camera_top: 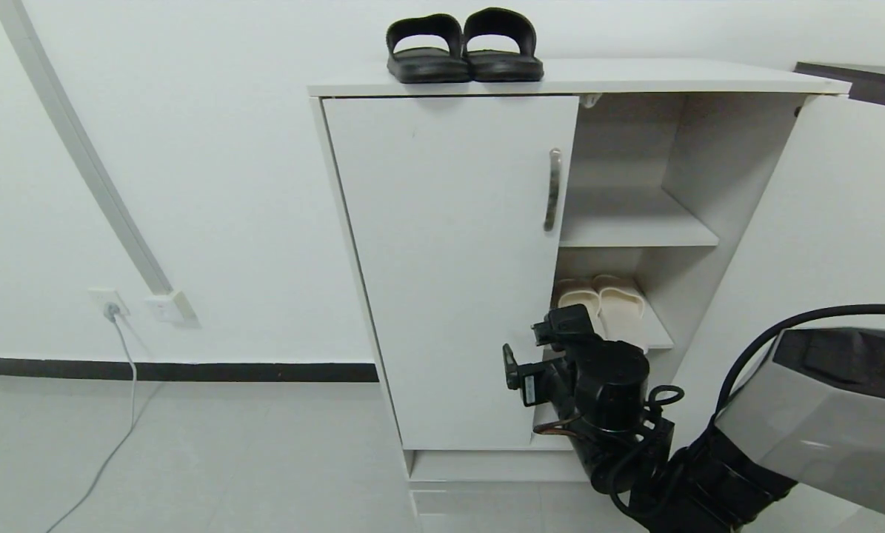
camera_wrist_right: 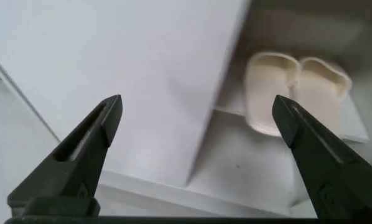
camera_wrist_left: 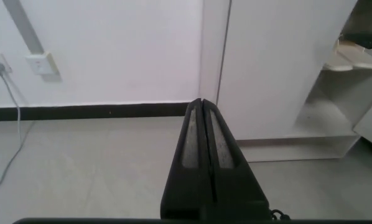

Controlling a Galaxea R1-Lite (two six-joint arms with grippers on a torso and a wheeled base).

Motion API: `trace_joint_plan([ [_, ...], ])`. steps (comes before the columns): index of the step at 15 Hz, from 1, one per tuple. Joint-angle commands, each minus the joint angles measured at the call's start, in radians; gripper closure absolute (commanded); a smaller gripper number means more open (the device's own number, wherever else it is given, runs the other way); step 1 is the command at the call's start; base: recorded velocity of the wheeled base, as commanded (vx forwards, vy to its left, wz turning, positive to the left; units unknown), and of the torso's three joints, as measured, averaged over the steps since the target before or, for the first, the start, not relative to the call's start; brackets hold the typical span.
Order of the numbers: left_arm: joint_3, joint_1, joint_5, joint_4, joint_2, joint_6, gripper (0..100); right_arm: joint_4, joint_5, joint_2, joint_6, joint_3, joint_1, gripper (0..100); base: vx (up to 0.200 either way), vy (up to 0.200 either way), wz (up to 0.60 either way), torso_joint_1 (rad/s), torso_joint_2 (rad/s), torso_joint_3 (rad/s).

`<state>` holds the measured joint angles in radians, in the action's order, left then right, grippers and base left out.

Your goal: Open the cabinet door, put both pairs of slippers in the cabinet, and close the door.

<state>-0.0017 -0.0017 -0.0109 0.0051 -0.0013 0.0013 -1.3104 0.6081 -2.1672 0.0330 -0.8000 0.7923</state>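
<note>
A white cabinet (camera_top: 449,274) stands against the wall with its right door (camera_top: 820,244) swung open and its left door shut. A cream pair of slippers (camera_top: 603,305) lies on the lower shelf inside, also seen as cream slippers (camera_wrist_right: 295,87). A black pair of slippers (camera_top: 464,46) sits on the cabinet top. My right gripper (camera_top: 538,348) is open in front of the lower shelf, a little short of the cream pair, holding nothing. My left gripper (camera_wrist_left: 201,106) is shut and empty, low over the floor left of the cabinet (camera_wrist_left: 267,68).
A silver handle (camera_top: 553,190) runs down the shut left door. The upper shelf (camera_top: 635,222) is bare. A wall socket with a grey cable (camera_top: 112,307) sits to the left, above the grey tiled floor (camera_top: 190,459).
</note>
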Motion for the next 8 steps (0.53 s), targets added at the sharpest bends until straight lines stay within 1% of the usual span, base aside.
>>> trace_joint_plan([
  [1, 0.0, 0.0, 0.0, -0.001, 0.001, 0.0, 100, -0.006, -0.001, 0.0, 0.001, 0.004, -0.001, 0, 0.0, 0.2, 0.0, 0.002, 0.01, 0.007],
  [4, 0.0, 0.0, 0.0, -0.001, 0.001, 0.0, 100, -0.01, -0.002, 0.0, 0.001, 0.007, -0.004, 0, 0.0, 0.2, 0.0, 0.001, 0.0, 0.005],
  [8, 0.0, 0.0, 0.0, -0.001, 0.001, -0.001, 100, -0.015, -0.002, 0.0, 0.007, 0.007, -0.004, 0, 0.0, 0.0, 0.0, 0.0, 0.0, 0.0],
])
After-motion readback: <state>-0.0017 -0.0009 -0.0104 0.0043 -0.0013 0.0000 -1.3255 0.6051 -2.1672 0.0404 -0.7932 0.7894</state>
